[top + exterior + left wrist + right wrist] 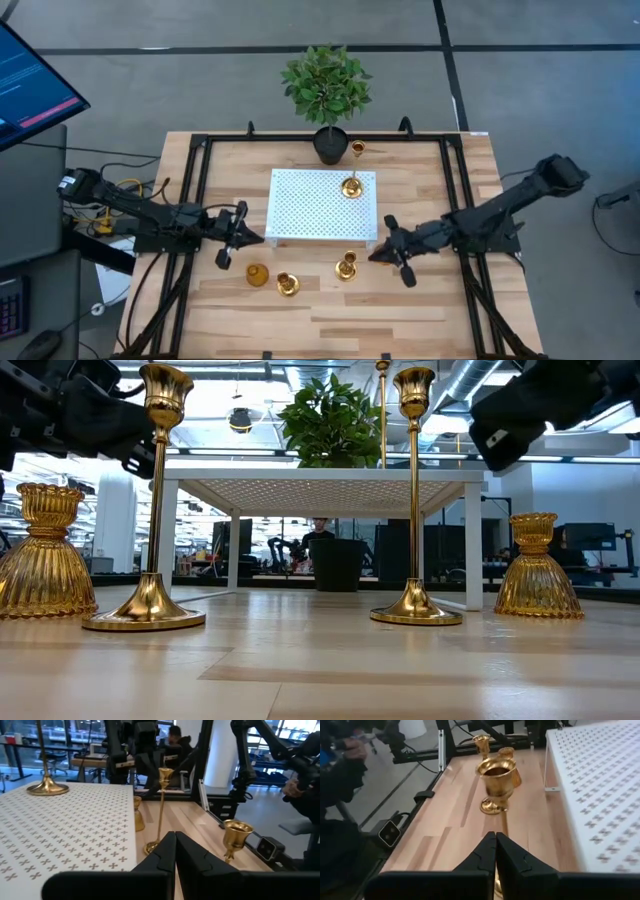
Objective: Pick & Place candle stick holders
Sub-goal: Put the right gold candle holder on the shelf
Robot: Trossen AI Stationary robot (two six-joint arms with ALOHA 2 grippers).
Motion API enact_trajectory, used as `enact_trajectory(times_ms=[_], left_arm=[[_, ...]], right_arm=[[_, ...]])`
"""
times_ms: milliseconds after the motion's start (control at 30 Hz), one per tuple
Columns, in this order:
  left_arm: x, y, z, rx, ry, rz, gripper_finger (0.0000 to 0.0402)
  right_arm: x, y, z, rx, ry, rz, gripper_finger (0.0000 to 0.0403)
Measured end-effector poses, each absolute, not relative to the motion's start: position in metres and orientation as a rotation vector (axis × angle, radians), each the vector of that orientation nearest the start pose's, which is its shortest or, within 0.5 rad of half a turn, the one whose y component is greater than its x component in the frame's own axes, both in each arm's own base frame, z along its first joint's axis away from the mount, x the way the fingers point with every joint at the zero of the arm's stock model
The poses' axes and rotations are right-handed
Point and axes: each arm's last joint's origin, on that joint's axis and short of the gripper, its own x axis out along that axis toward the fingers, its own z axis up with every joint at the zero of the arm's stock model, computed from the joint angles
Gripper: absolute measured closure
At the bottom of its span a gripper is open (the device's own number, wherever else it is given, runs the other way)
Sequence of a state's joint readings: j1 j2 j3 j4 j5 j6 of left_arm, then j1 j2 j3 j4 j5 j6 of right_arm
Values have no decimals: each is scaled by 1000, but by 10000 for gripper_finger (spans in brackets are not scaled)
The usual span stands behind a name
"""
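Note:
One tall gold holder [351,185] stands on the white perforated tray [310,205]. Two more tall ones [288,284] [346,266] and a short bulbous one [257,275] stand upright on the table near the tray's near edge. A second short one [535,565] stands by the tray's near right leg, under my right arm. My left gripper [243,238] is shut and empty, held above the table at the tray's near left corner. My right gripper [378,254] is shut and empty, above the short holder and just right of the tall holder [496,775].
A green plant in a black pot [328,100] stands at the far edge behind the tray. A black metal frame [200,150] runs round the table. Bare wood [330,320] lies near the front edge. A person [175,740] shows in the room beyond.

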State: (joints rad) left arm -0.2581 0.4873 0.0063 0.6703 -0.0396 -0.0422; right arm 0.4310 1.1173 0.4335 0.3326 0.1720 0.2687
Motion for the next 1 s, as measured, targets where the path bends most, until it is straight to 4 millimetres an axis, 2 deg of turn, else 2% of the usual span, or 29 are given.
enact_trajectory(times_ms=[467, 600, 767, 1000], left_arm=[[122, -33, 186, -66, -190, -273, 394], [122, -33, 186, -66, -192, -273, 394], [122, -33, 186, -66, -192, -273, 394], [122, -33, 186, -66, -192, -274, 394]], right_arm=[[196, 134, 172, 171, 339, -57, 403], [203, 149, 170, 157, 321, -100, 403], [222, 165, 171, 133, 313, -146, 403], [236, 178, 158, 157, 376, -185, 403]])
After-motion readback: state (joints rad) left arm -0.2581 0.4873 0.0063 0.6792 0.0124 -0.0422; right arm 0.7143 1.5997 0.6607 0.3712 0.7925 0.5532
